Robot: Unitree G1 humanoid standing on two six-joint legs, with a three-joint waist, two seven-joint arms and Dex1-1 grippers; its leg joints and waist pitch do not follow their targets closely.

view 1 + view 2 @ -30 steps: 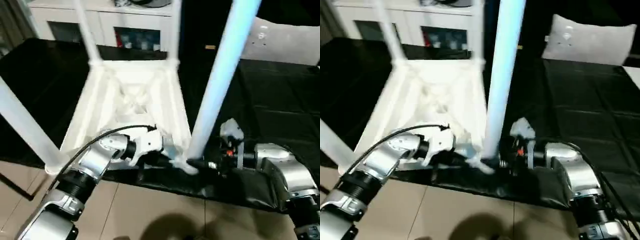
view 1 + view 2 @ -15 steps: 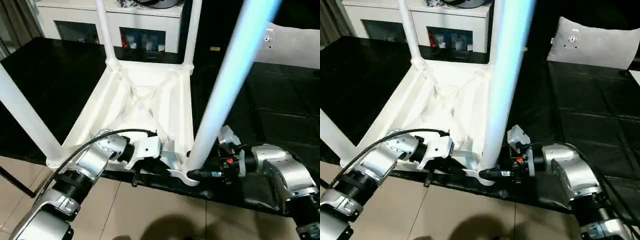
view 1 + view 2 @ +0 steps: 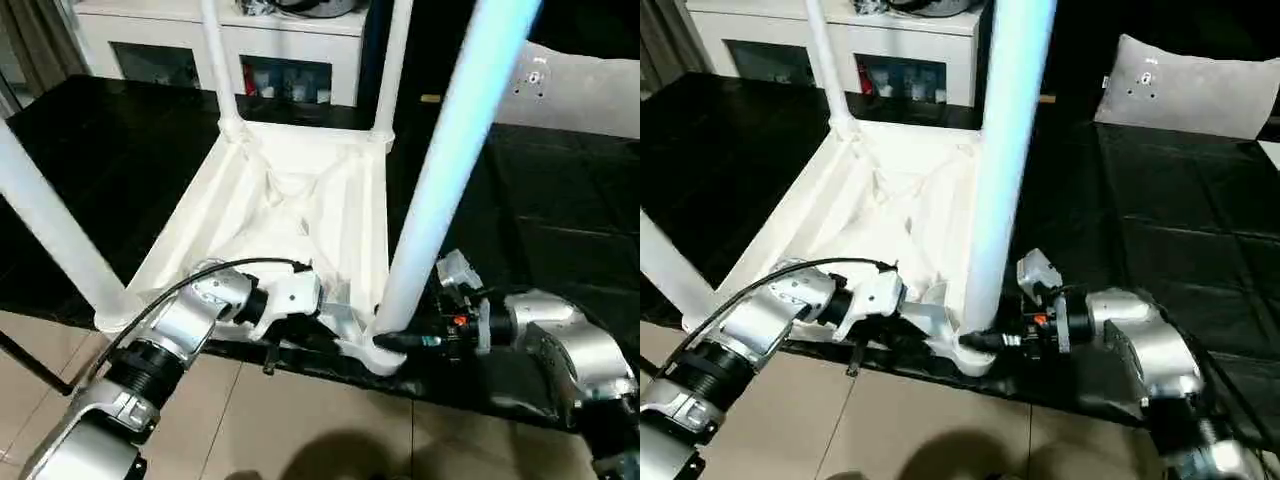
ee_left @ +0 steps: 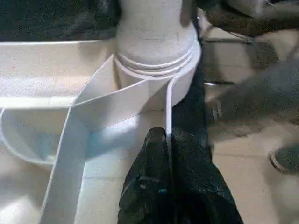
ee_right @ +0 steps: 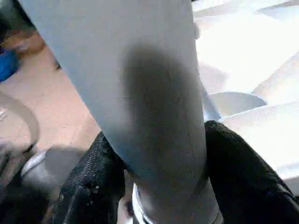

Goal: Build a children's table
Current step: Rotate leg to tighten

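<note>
The left gripper (image 4: 167,154) is seen with its jaws pressed together on a thin upright rib of the tabletop (image 3: 290,200), just beside the near right corner socket (image 3: 385,352). The right gripper (image 5: 154,186) is set with one black finger on either side of the base of the near right leg (image 3: 440,170), which is clasped between the jaws just above the socket. The leg's long axis is seen rising steeply from the socket, tilted slightly to the right toward its top. The right arm is judged the nearer one for seating this leg, the left serving to steady the top. The upturned tabletop lies on the black worktop (image 3: 560,230), X-ribbed underside up, with legs standing at the other three corners. A white cabinet with glass doors (image 3: 180,50) stands at the far side.
</note>
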